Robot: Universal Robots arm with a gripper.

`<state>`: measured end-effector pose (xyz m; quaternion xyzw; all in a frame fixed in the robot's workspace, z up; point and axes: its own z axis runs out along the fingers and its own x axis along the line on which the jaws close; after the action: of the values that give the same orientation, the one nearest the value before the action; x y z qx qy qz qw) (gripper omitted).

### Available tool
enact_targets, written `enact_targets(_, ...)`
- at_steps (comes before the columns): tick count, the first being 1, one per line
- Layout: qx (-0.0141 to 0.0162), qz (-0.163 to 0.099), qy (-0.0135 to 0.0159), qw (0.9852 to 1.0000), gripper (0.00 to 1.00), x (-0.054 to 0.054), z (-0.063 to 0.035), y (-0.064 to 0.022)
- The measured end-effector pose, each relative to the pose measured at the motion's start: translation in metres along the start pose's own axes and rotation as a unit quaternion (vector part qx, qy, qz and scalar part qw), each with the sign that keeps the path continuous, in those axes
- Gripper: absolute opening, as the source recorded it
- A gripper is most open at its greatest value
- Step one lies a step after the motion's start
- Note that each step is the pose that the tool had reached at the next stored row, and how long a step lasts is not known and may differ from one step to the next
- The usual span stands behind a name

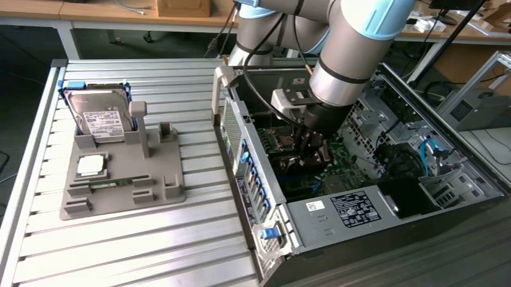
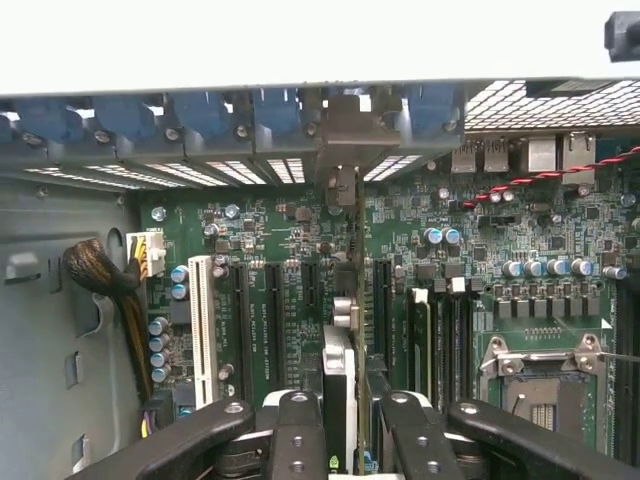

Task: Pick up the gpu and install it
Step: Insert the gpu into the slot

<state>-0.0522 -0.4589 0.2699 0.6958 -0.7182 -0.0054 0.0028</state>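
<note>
Wrist view looks down past the gripper (image 2: 345, 415) into the open computer case (image 2: 60, 300). The two dark fingers (image 2: 298, 430) are closed part of the way, and clamped between them is the gpu (image 2: 359, 260). It is seen edge-on as a thin dark line running straight out ahead of the fingertips. Its silver bracket (image 2: 343, 135) lies at the far end from the fingers, up against the row of rear slot openings (image 2: 270, 170). The card stands upright over the motherboard (image 2: 260, 240), in line with the long black expansion slots (image 2: 243, 330) that lie on either side of the fingers. Whether its lower edge is already in a slot cannot be told. In the exterior view the gripper (image 1: 313, 143) hangs deep inside the case, just above the board.

The card looks light and stiff: a thin flat board that should not sag in a pinch on its two faces. It is probably also fragile, with small soldered parts and a bare contact edge. The best hold is likely where the fingers have it, on the flat faces near the upper edge and away from the contacts. A grip far toward one end would probably tip it, and smooth faces could slip under a downward push.
</note>
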Motion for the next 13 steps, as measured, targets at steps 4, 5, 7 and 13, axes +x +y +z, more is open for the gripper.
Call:
enact_targets(4, -0.0003, 0.0, 0.0, 1.0, 0.27, 0.0, 0.0034, 0.0)
enact_targets(5, -0.0004, 0.0, 0.0, 1.0, 0.27, 0.0, 0.0052, 0.0)
enact_targets(7, -0.0005, 0.0, 0.0001, 1.0, 0.27, 0.0, 0.0062, 0.0)
enact_targets(13, -0.0004, 0.0, 0.0008, 1.0, 0.27, 0.0, 0.0065, 0.0)
